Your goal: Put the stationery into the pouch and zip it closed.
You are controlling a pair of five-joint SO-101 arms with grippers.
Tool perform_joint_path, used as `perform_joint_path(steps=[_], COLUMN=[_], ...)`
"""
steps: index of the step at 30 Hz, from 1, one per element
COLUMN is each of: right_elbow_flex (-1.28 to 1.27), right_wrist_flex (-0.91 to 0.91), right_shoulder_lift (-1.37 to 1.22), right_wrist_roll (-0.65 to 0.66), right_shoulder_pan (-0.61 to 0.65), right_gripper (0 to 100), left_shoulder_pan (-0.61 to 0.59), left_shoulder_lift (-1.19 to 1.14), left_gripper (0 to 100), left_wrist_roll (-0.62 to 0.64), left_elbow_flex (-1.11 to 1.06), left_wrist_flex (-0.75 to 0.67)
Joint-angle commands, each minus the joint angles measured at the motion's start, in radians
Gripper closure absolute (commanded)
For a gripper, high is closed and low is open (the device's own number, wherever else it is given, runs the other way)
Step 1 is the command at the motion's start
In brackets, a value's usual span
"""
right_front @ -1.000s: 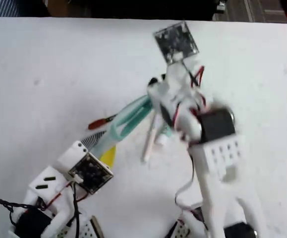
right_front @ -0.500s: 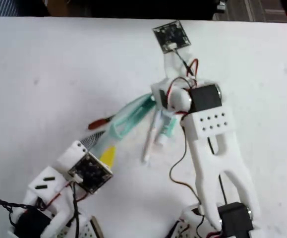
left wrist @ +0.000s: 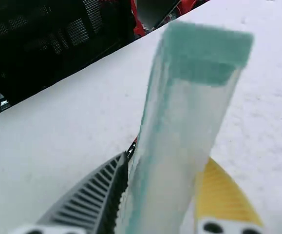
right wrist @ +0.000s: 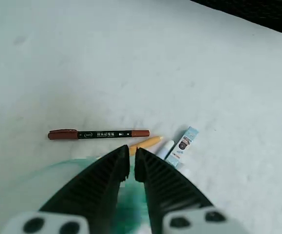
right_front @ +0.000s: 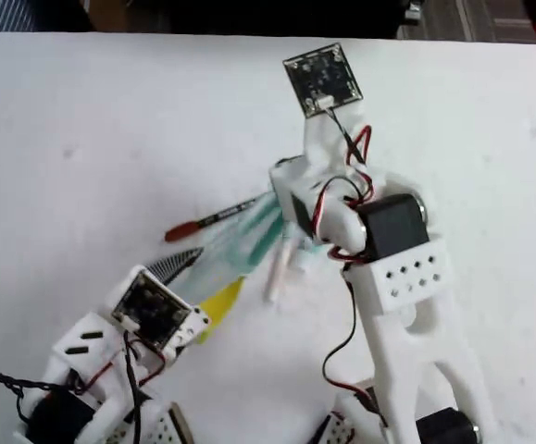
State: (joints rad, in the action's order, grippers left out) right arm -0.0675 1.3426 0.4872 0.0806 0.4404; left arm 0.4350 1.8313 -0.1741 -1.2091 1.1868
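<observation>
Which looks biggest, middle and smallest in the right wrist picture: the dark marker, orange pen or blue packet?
1. dark marker, clearly longest.
2-3. orange pen and blue packet: unsure, since the right tool hides part of the pen.

1 pouch point(right_front: 240, 242), 4 loose stationery items.
Clear teal-edged pouch raised aslant; red-capped black marker point(right wrist: 98, 134), orange pen point(right wrist: 145, 142), white pen point(right wrist: 166, 147), blue-labelled stick point(right wrist: 184, 141) lie flat nearby.

One teal pouch point(right_front: 235, 248), one red-capped black marker point(right wrist: 98, 134), one orange pen point(right wrist: 145, 142), one white pen point(right_front: 279, 274) and one small blue-labelled item point(right wrist: 185, 141) are counted at the table point(right_front: 82, 111).
</observation>
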Motion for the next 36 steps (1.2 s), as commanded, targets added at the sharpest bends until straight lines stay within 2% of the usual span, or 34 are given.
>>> perform_joint_path(steps=[1, 6, 11, 14, 21, 25, 28, 30, 33, 36], right_elbow_flex=[0.04, 0.041, 0.075, 0.091, 0.071, 0.101, 0.097, 0.097, 0.095, 0.095], right_wrist_flex=[0.016, 0.024, 0.035, 0.045, 0.041, 0.051, 0.159, 0.237, 0.312, 0.34], right_shoulder_lift=[0.025, 0.03, 0.053, 0.087, 0.128, 0.173, 0.228, 0.259, 0.289, 0.294], right_wrist_roll=[-0.009, -0.008, 0.052, 0.055, 0.06, 0.06, 0.064, 0.137, 0.325, 0.361], right_shoulder_pan=[0.048, 0.137, 0.079, 0.018, 0.013, -0.044, -0.048, -0.016, 0.031, 0.041], right_gripper=[98.2, 98.2, 98.2, 98.1, 98.1, 98.2, 98.2, 98.2, 98.2, 98.2], left_shoulder_pan=[-0.004, -0.002, 0.108, 0.163, 0.168, 0.168, 0.168, 0.168, 0.168, 0.168], left_shoulder_lift=[0.002, 0.001, 0.001, 0.001, 0.001, 0.001, 0.001, 0.001, 0.001, 0.001], left_gripper=[80, 87, 98, 98, 98, 98, 98, 98, 98, 98], left_wrist_roll=[-0.011, -0.008, -0.054, -0.13, -0.13, -0.13, -0.13, -0.13, -0.132, -0.132], left_elbow_flex=[0.086, 0.117, -0.02, -0.051, -0.049, -0.037, -0.009, -0.006, -0.006, -0.006], left_wrist_flex=[0.0, -0.029, -0.109, -0.109, -0.101, -0.061, -0.038, -0.04, -0.046, -0.043])
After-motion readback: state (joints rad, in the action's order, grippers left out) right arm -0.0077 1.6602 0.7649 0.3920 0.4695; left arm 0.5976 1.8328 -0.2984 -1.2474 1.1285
